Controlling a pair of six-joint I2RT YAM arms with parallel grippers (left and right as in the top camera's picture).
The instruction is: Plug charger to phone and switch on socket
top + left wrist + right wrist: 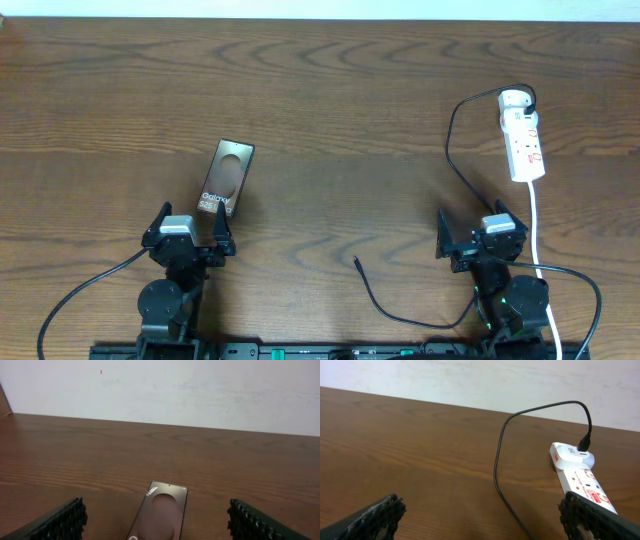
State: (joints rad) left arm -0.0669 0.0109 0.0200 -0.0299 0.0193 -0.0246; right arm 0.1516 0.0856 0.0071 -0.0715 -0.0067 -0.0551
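Note:
The bronze-brown phone [225, 179] lies flat left of the table's middle, lettering toward the near side; in the left wrist view the phone [161, 515] shows between the spread fingers. My left gripper [190, 232] is open just in front of it, holding nothing. The white socket [523, 137] lies at the far right, a white adapter plugged in its far end. The black charger cable [452, 150] runs from there toward the front, and its connector tip [357, 262] rests loose on the wood. My right gripper [480, 240] is open and empty, in front of the socket [585, 482].
The socket's white cord [537, 225] runs toward the near edge past my right arm. A slack loop of the black cable [410, 320] lies between the two arm bases. A pale wall [160, 390] stands behind the table's far edge.

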